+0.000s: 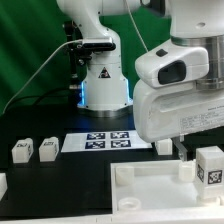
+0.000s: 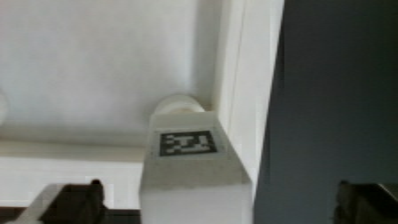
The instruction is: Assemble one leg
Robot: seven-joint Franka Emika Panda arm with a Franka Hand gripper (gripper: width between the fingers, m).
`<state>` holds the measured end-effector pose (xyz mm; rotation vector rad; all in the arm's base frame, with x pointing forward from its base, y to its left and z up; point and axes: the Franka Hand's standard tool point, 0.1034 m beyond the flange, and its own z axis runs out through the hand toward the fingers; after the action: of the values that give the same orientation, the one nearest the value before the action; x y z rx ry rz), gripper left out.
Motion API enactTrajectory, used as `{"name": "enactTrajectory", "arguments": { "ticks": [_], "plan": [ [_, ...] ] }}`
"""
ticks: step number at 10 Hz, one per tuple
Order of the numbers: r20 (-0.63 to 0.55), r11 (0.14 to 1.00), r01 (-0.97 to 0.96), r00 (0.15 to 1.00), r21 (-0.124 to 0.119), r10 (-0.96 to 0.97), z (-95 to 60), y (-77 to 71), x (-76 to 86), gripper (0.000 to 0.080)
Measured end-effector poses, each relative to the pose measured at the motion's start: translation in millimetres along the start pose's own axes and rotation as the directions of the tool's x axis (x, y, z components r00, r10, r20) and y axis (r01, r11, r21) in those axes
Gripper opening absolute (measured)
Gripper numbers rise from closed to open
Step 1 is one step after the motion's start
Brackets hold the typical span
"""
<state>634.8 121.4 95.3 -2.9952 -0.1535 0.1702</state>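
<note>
End effector (image 2: 217, 200) wide: the two dark fingers (image 2: 71, 200) stand far apart in the wrist view, nothing clamped. Leg (image 2: 185, 160) sits in the gap between them, marker face toward the camera, rounded end away from the fingers. It appears clear of both fingers, though the contact zone is at the frame edge and blurred. Leg stands upright in the white tray's corner, against the tray's raised edge, with dark bench (image 2: 338, 100) just past that edge. In the exterior view the end effector (image 1: 188, 150) hangs over the tray (image 1: 150, 190) at its exterior-view right end, near a corner post. The leg (image 1: 210, 168) stands upright just beside it at that end of the tray. Spare leg (image 1: 163, 146) just past the tray's far edge. Marker board (image 1: 110, 142) flat on the bench (image 1: 60, 190) beyond the tray's far edge. Two more legs (image 1: 22, 150) well apart from the tray, off its exterior-view left.
</note>
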Motion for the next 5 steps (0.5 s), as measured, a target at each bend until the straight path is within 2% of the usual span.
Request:
{"name": "enactTrajectory", "arguments": {
  "ticks": [2, 5],
  "plan": [
    [-0.007, 1.0, -0.004, 1.0, 0.0, 0.004, 6.8, 4.0, 1.7, 0.0648],
    [-0.005, 1.0, -0.016, 1.0, 0.003, 0.016, 7.6, 8.7, 1.3, 0.0648]
  ]
}}
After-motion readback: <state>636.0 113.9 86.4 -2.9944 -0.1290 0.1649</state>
